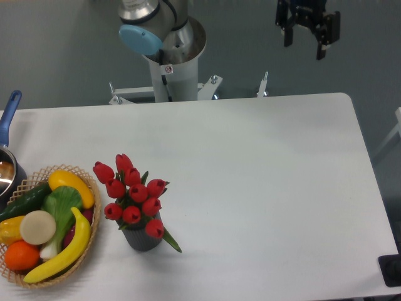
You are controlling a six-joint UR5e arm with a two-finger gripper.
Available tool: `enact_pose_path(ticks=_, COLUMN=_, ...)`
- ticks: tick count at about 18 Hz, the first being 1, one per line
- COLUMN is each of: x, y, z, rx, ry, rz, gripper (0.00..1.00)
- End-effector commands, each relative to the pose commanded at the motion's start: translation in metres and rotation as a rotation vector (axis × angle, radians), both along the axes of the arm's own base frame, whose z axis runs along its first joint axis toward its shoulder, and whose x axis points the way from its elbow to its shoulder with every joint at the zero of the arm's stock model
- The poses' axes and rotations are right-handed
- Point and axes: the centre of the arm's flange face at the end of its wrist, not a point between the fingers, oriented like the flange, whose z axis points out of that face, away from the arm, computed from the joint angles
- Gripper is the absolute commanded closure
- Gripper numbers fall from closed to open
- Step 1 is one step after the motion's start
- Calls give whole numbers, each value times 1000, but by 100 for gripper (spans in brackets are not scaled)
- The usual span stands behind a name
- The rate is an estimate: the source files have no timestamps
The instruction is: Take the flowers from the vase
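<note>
The flowers (133, 195), a bunch of red tulip buds with green leaves, stand upright in the vase (141, 238), a small dark grey cylinder near the table's front left. My gripper (305, 42) hangs high at the top right, beyond the table's far edge and far from the flowers. Its two black fingers point down with a clear gap between them and hold nothing.
A wicker basket (93, 226) of fruit and vegetables sits just left of the vase. A blue-handled pot (9, 164) is at the left edge. The arm's base column (173, 69) stands behind the table's far edge.
</note>
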Motion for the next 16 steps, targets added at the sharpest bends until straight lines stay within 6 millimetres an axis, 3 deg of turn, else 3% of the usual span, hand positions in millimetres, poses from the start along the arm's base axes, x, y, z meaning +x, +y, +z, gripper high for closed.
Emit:
enact_pose_path(ticks=11, x=2, y=1, z=2, rx=1, ry=1, rz=0, gripper=0)
enact_pose_path(ticks=16, x=5, y=3, z=-9, rx=34, ry=-40, rz=64, gripper=0)
